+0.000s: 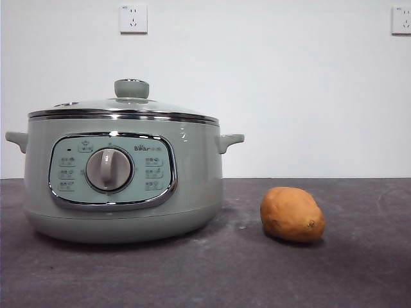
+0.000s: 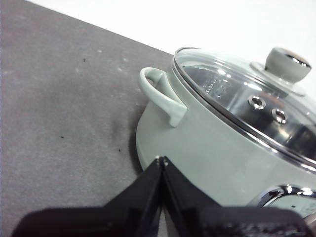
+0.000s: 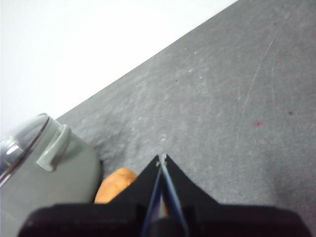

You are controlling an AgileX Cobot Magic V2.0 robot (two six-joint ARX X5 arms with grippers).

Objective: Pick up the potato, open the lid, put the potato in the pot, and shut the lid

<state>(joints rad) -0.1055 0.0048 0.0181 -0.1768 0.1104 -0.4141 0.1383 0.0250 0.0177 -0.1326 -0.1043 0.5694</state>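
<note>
The pale green pot (image 1: 122, 173) stands on the dark table at the left with its lid (image 1: 125, 106) on, knob (image 1: 131, 88) up. The orange-brown potato (image 1: 292, 213) lies on the table to the pot's right. Neither arm shows in the front view. My left gripper (image 2: 161, 160) is shut and empty, raised beside the pot (image 2: 217, 148) near its side handle (image 2: 160, 96), with the lid (image 2: 247, 98) in sight. My right gripper (image 3: 161, 158) is shut and empty, above the table with the potato (image 3: 114, 184) partly hidden behind its jaws, next to the pot (image 3: 44, 182).
The dark grey table (image 1: 257, 269) runs to a white wall with two sockets, one at the top left (image 1: 133, 18) and one at the top right (image 1: 401, 19). Bare tabletop lies in front of and to the right of the potato.
</note>
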